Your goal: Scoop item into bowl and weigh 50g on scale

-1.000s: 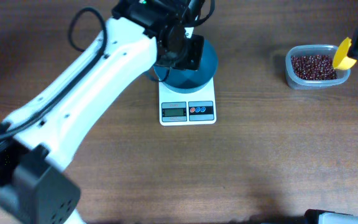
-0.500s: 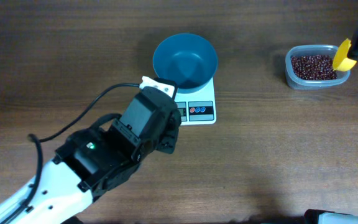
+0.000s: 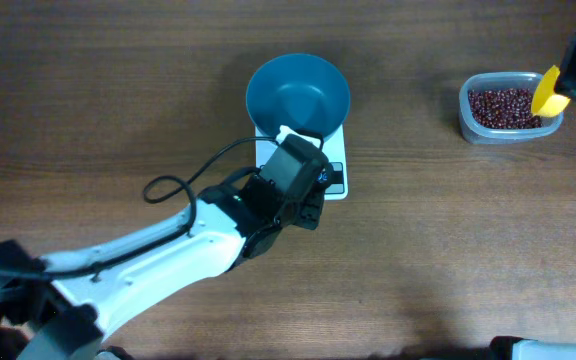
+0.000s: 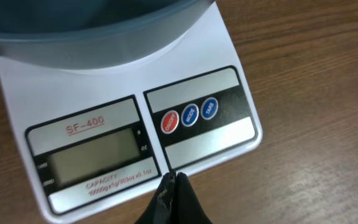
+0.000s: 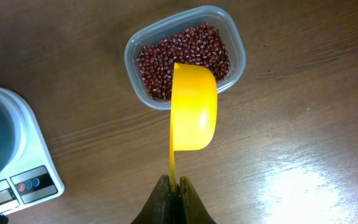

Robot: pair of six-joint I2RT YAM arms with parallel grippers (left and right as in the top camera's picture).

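Observation:
The blue bowl (image 3: 298, 95) stands empty on the white scale (image 3: 336, 150); the scale's blank display (image 4: 92, 155) and red and blue buttons (image 4: 189, 116) show in the left wrist view. My left gripper (image 4: 169, 180) is shut and empty, its tips just above the scale's front edge, below the buttons. My right gripper (image 5: 174, 186) is shut on the handle of a yellow scoop (image 5: 193, 115), held above the near rim of a clear tub of red-brown beans (image 5: 185, 56). The beans (image 3: 506, 106) sit at the right of the overhead view. The scoop (image 3: 548, 90) looks empty.
The left arm's white body (image 3: 158, 255) stretches from the lower left corner to the scale. The bare wooden table (image 3: 448, 250) surrounds the scale and the tub.
The left arm left the bowl, swung down to the lower left, then came back up, so its gripper now hangs over the scale's front. The right arm and scoop have barely moved.

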